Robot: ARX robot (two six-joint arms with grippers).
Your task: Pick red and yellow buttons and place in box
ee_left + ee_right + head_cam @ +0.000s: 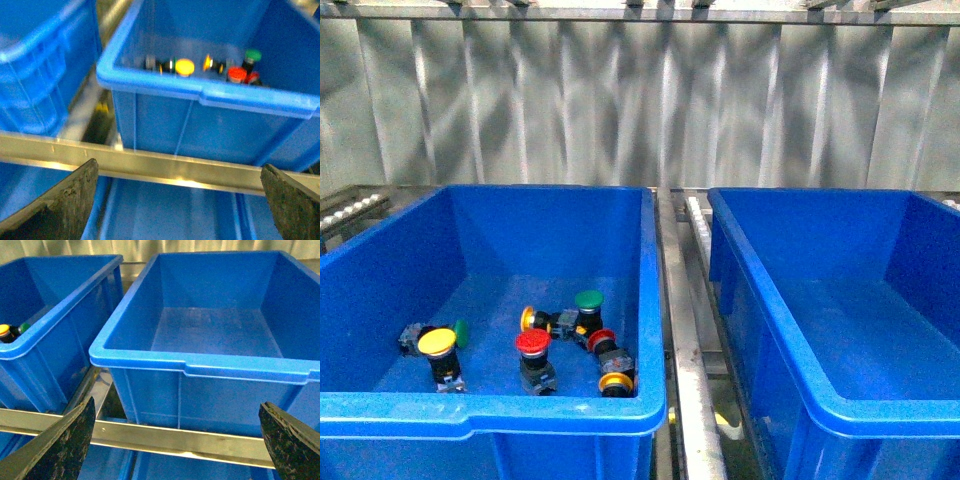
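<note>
Beside a steel rail [685, 350], before a corrugated wall [640, 100], sits the box [880, 418]; left claw [179, 167] and right claw [176, 404] gape empty.

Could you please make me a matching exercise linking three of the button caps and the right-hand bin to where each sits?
1 yellow button
2 red button
3 upright green button
4 box

a farthest back of the three caps
b right of the metal rail
c leftmost cap
d between the other two caps, left to right

Pairs: 1-c, 2-d, 3-a, 4-b
</note>
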